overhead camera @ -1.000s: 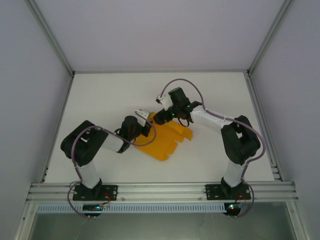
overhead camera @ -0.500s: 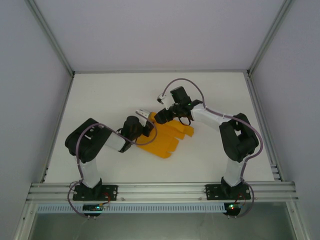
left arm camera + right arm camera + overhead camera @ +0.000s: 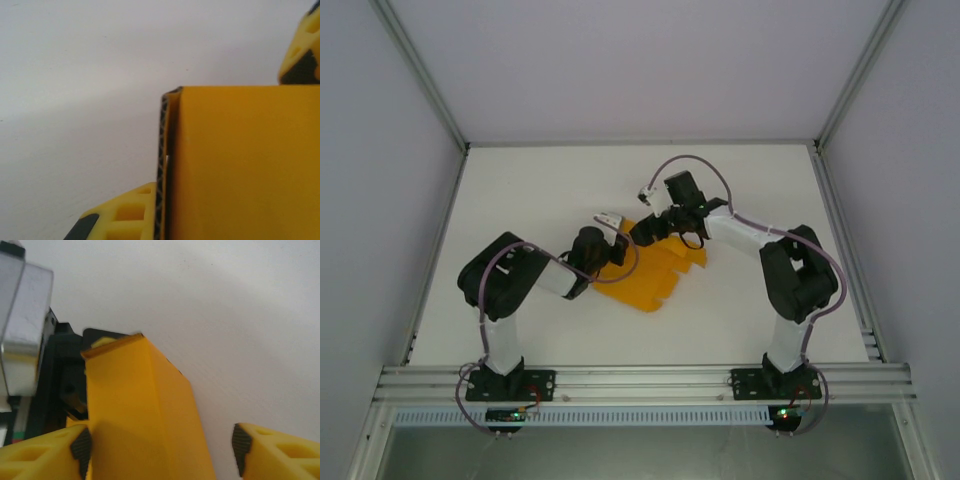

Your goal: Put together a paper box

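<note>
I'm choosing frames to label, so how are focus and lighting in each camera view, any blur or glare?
Top external: even, soft light, no harsh shadows, paper box sharp. Left wrist: the card is very close and soft, its edge in shade. Right wrist: the fold and the fingertips are slightly blurred; no glare on the table.

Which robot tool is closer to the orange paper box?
Left. The left tool is shut on the paper box's edge; the right tool hangs open around a raised flap at its far end.
</note>
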You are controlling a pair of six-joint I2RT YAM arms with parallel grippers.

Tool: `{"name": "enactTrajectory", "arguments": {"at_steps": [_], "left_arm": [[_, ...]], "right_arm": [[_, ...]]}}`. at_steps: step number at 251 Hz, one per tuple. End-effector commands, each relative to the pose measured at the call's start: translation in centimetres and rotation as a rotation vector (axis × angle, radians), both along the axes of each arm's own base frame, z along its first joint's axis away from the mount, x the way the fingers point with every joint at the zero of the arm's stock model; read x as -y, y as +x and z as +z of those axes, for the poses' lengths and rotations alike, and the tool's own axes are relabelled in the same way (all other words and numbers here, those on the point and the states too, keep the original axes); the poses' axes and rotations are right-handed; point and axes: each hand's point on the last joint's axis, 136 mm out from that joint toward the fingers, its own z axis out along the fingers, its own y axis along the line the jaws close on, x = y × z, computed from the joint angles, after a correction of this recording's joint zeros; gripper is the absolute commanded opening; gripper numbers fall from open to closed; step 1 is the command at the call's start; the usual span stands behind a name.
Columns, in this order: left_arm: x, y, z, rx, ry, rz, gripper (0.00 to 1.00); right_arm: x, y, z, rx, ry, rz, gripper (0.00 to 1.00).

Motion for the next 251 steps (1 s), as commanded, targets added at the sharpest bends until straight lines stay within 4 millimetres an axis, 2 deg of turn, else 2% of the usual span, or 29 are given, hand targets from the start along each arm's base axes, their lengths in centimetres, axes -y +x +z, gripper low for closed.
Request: {"name": "enactTrajectory", "arguments": {"at_steps": [1, 16, 33, 67, 82, 112, 130, 145, 160, 171, 195, 222, 251], "left_arm": [[-1.8, 1.5, 1.5, -0.01, -0.033, 0.115, 0.0], [-2.5, 1.4, 1.4, -0.062, -0.047, 0.123, 0.0], [-3.4, 1.1, 1.5, -0.122, -0.087, 0.13, 0.0], [-3.7, -0.3, 2.6, -0.177, -0.117, 0.068, 0.0], [-3.1, -1.3, 3.2, -0.199, -0.116, 0.004, 0.0], [-2.2, -2.8, 4.3, -0.256, -0.117, -0.077, 0.0], [-2.1, -3.3, 4.6, -0.289, -0.116, -0.092, 0.0], [-1.8, -4.0, 4.6, -0.311, -0.105, -0.118, 0.0], [-1.9, -4.2, 4.6, -0.317, -0.086, -0.111, 0.0], [-2.0, -4.3, 4.5, -0.313, -0.069, -0.101, 0.0], [-2.6, -4.1, 4.4, -0.311, -0.036, -0.061, 0.0], [-3.4, -3.2, 4.6, -0.311, -0.017, 0.01, 0.0], [-5.7, -1.6, 4.7, -0.316, 0.004, 0.201, 0.02]], "right_arm": [[3.5, -0.6, 1.3, 0.041, -0.061, -0.137, 0.83], [5.4, -0.6, 3.6, 0.12, -0.044, -0.236, 0.92], [7.3, -2.0, 5.3, 0.165, -0.028, -0.292, 0.95], [10.1, -5.7, 5.3, 0.175, -0.013, -0.344, 0.96], [10.4, -6.7, 5.1, 0.187, 0.019, -0.343, 0.93], [8.6, -7.7, 5.0, 0.207, 0.107, -0.27, 0.89], [7.9, -7.2, 5.1, 0.234, 0.11, -0.252, 0.78], [7.7, -6.5, 5.2, 0.261, 0.087, -0.264, 0.65], [7.5, -5.9, 5.3, 0.294, 0.065, -0.285, 0.44], [6.9, -6.1, 5.4, 0.317, 0.052, -0.263, 0.34], [6.1, -6.7, 5.5, 0.353, 0.037, -0.229, 0.23], [6.0, -6.9, 4.9, 0.345, 0.027, -0.236, 0.07], [6.5, -7.0, 4.7, 0.371, -0.012, -0.283, 0.0]]}}
